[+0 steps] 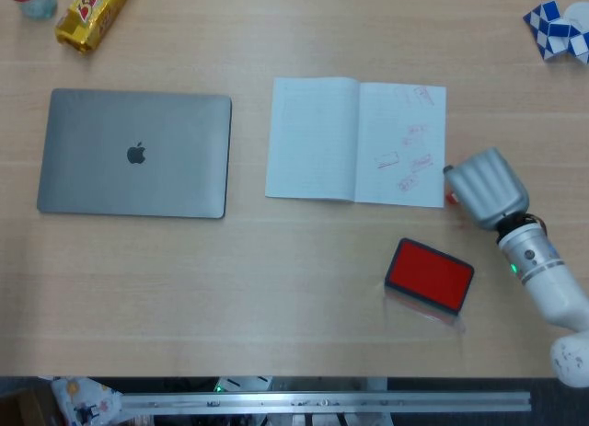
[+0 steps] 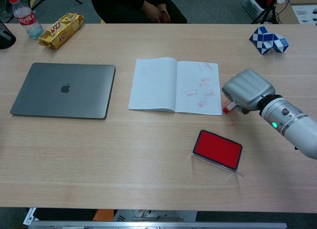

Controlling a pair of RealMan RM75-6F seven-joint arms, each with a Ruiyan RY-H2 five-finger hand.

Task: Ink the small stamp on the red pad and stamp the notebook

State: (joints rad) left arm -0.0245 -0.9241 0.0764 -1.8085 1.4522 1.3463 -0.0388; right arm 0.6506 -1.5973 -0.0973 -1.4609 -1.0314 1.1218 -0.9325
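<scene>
tabletop [image 1: 276, 279]: light wood with fine grain lines, smooth, matt.
laptop [image 1: 135, 153]: grey metal lid, smooth, soft dull shine.
notebook [image 1: 355, 142]: thin white paper, matt, with faint red ink marks on the right page.
pad [image 1: 429, 275]: flat red top that looks soft and matt, in a dark plastic case with a clear plastic lid.
right hand [image 1: 485, 188]: grey shell, smooth, a little shiny, looks like hard plastic.
stamp [image 2: 227, 108]: small, red and white, looks like plastic.
snack bag [image 2: 61, 30]: shiny yellow wrapper, crinkly.
bottle [image 2: 26, 19]: clear plastic, glossy.
</scene>
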